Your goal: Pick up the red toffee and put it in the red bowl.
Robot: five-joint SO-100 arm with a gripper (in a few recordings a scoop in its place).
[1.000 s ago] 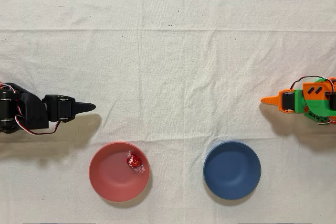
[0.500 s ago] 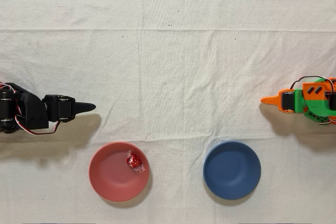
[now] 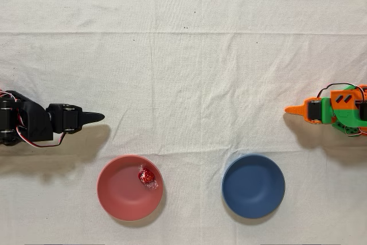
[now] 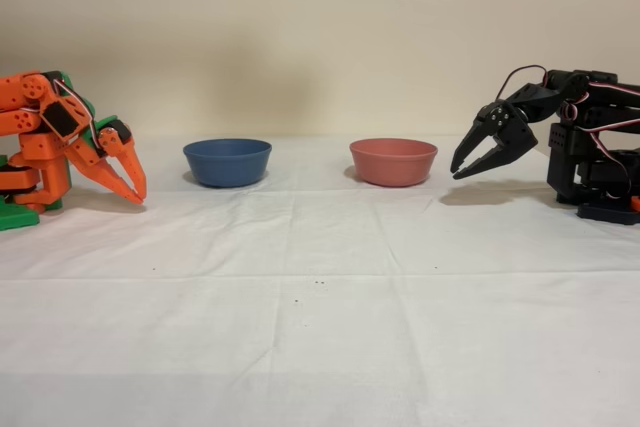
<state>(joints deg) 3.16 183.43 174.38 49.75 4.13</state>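
One shiny red toffee (image 3: 147,176) inside red bowl (image 3: 117,199); hand (image 4: 462,166) slightly parted, empty.

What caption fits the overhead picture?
Red toffee lying in the red bowl, black arm's jaws empty beside it.

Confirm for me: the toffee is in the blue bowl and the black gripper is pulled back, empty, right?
Not quite. The toffee lies in the red bowl, as the overhead view shows; the blue bowl is empty. The rest holds: the black gripper is pulled back, empty, jaws apart.
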